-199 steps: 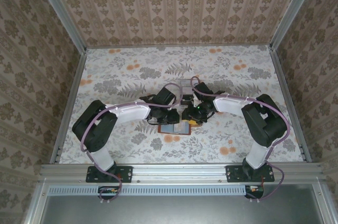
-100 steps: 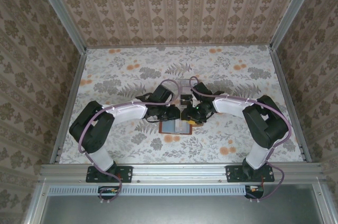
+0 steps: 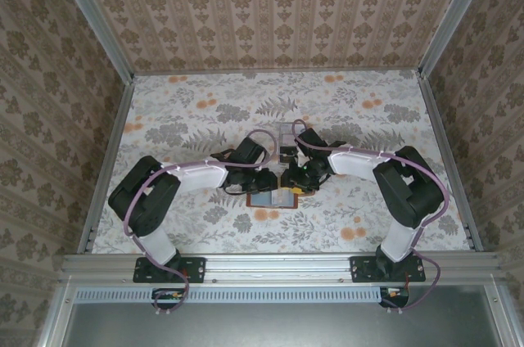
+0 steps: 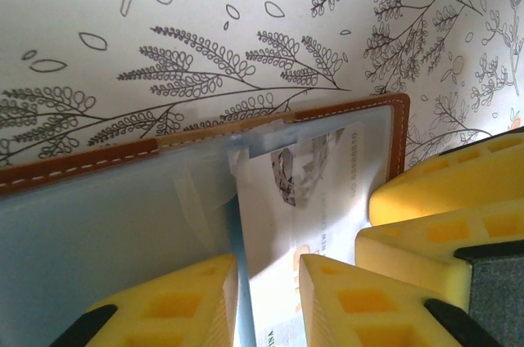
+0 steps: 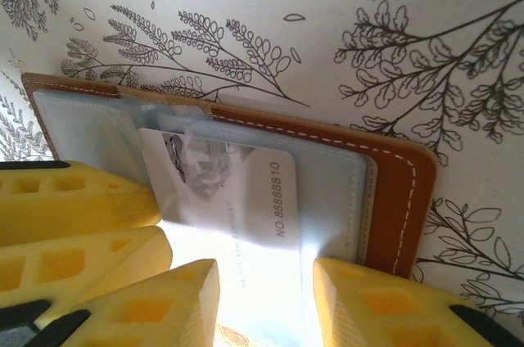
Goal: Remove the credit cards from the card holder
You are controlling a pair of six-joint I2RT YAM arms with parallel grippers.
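- Left arm [image 3: 196, 173]: upper link folded low over the table [image 3: 180, 114], forearm reaching inward to the middle, wrist tipped down.
- Right arm [image 3: 360, 160]: mirrors it, elbow out to the side, forearm reaching inward, so both wrists meet nose to nose over one spot.
- Left gripper [image 4: 267, 267]: released, with its yellow fingers [image 4: 164, 308] apart. A thin pale-blue pocket edge stands in the gap, against the inner face of one finger and clear of the other.
- Right gripper [image 5: 266, 269]: also unclenched, a plain gap between its yellow fingers [image 5: 372, 306]. The gap sits over the near end of the card [image 5: 237, 187]. Whether the tips touch it I cannot tell.
- Holder [image 5: 401, 187]: lies open and flat on the table directly under both grippers, brown stitched border outward, grey-blue lining up. It reaches ahead of the fingertips in each wrist view.
- Card: pale, partly tucked in a pocket of the holder, its free end toward the right gripper. The left gripper's fingers sit just beside it on the far side from the right gripper's view.
- Writing: along the card's edge runs "NO 8888810". Other print and a grey picture on it are too blurred to read.
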